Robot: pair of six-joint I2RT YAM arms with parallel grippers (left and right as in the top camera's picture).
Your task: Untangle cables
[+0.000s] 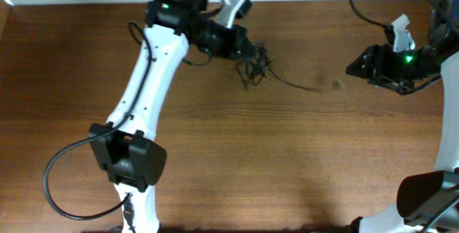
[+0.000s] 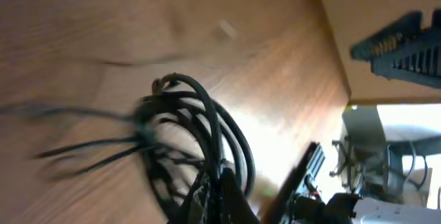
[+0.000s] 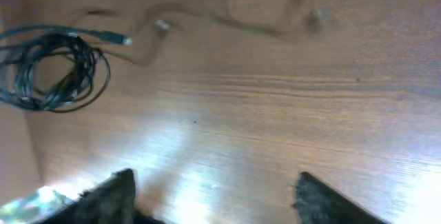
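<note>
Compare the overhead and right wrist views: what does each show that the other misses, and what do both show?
Overhead only: the left arm and the right arm, with the left gripper closed on the cables. Right wrist only: the right gripper open with nothing between its fingers, and a silver plug near the cables. Both: the cables, and a loose strand trailing across the table.

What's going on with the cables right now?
The left pincer is shut on the cables near the far edge of the table. The bundle is bunched at its tip, with one strand trailing right. The right pincer is open and off to the side, touching nothing. The tangle is not yet undone.
</note>
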